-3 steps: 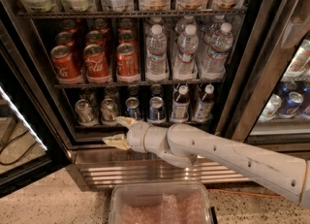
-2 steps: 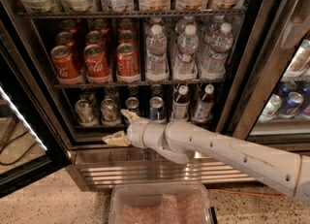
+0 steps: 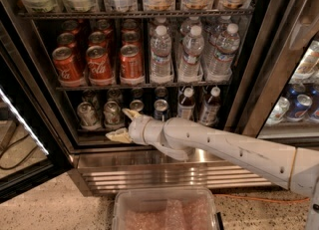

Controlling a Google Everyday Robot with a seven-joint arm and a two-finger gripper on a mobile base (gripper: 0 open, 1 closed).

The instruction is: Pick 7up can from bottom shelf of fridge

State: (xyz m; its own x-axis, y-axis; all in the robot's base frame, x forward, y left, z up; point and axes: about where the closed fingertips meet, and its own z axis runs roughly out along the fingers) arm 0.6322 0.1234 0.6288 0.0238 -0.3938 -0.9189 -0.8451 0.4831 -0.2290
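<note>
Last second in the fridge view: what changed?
The gripper moved slightly toward the bottom shelf, fingers open, holding nothing. The nearest 7up can, the red cans and the water bottles stayed put.

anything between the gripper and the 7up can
Nothing visible does. The gripper, fingers open, sits at the front of the bottom shelf, just right of the nearest 7up can, with no other can between them.

Dim fridge (image 3: 164,176) — tool (image 3: 123,124) brightly lit before bottom shelf (image 3: 92,129).
</note>
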